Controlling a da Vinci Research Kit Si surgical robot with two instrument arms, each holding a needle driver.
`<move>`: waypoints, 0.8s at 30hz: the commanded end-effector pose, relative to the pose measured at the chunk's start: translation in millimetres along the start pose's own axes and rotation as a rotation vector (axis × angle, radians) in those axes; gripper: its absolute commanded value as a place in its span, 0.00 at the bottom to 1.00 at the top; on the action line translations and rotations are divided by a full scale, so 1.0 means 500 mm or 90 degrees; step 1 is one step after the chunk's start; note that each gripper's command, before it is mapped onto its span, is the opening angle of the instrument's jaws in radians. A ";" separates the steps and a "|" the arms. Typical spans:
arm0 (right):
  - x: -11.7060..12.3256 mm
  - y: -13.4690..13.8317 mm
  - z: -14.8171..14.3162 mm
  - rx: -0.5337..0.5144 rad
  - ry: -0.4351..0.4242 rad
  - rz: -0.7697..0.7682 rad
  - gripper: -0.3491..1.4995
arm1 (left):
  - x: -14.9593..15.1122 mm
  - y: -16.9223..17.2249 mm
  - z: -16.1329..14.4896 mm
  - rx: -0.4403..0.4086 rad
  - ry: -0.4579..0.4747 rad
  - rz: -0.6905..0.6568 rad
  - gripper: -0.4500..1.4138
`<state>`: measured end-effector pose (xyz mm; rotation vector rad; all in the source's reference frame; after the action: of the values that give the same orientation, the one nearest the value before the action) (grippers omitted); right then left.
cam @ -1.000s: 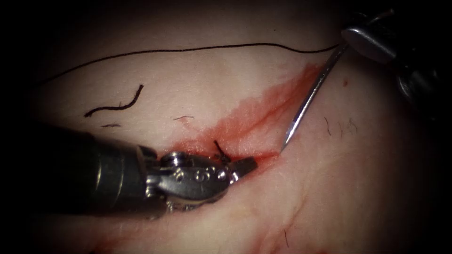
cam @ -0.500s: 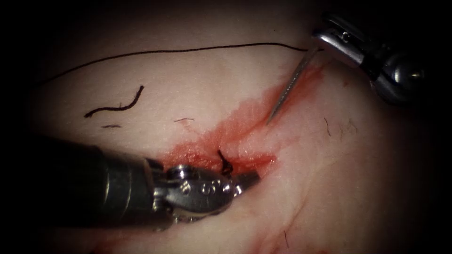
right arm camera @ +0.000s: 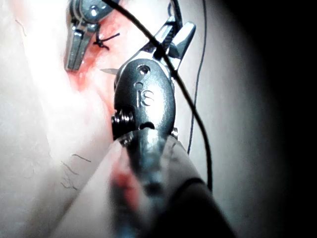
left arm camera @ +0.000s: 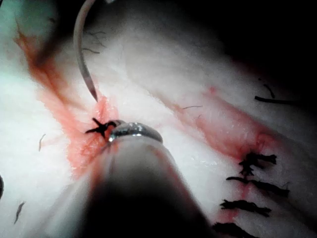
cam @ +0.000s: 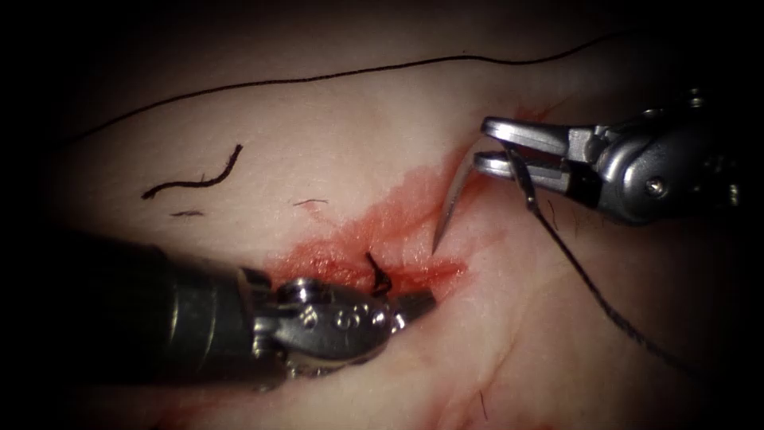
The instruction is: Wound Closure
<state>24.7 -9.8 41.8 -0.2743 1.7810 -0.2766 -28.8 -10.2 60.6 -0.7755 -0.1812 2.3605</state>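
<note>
Needle (cam: 447,209) in right hand (cam: 481,143), tip down-left (above tissue (cam: 318,143))

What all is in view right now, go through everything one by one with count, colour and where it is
Pale pink pork-belly tissue: one, under everything, with a cut running diagonally.
Red fluid: one patch, red, along the cut.
Curved steel needle: one, silver, held near its rear end by the right tool, tip just above the cut, not in the tissue.
Long black thread: one, black, across the far tissue and trailing from the needle past the right tool.
Black knots: one at the cut beside the left tool's tip, about four more in a row along another, closed cut.
Cut thread piece: one larger, black, left of the cut, smaller bits nearby.
Left tool: one, grey metal, tip at the cut, holding nothing visible.
Right tool: one, silver, right of the cut.
</note>
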 end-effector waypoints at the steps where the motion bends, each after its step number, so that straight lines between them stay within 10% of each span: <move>1: -0.0011 0.0007 0.0019 0.004 0.005 -0.025 0.00 | 0.0000 0.0002 0.0013 0.000 0.000 0.000 0.00; 24: -0.0037 -0.0030 0.0012 0.062 0.020 -0.074 0.00 | 0.0003 -0.0004 0.0006 -0.009 0.000 0.000 0.00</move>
<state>25.0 -11.1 43.8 -0.3021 1.7771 -0.4514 -28.5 -9.9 60.3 -0.7813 -0.2004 2.3620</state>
